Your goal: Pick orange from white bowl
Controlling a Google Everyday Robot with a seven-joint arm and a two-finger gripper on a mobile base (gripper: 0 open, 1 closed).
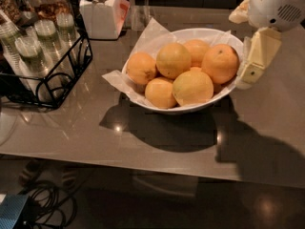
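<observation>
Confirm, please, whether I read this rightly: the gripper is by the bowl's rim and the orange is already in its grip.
Not quite. The gripper is by the rim of the bowl, but the orange is not in its grip. It lies in the bowl among the paler fruits, as the camera view shows.

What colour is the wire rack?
The wire rack is black, camera view; gripper right of white bowl.

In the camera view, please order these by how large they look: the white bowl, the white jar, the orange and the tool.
1. white bowl, clearly the largest.
2. white jar and tool, just right of the bowl: they look alike. Both are cut off by the frame and the jar stands farther back, so they are unranked.
3. orange, the smallest.
</observation>
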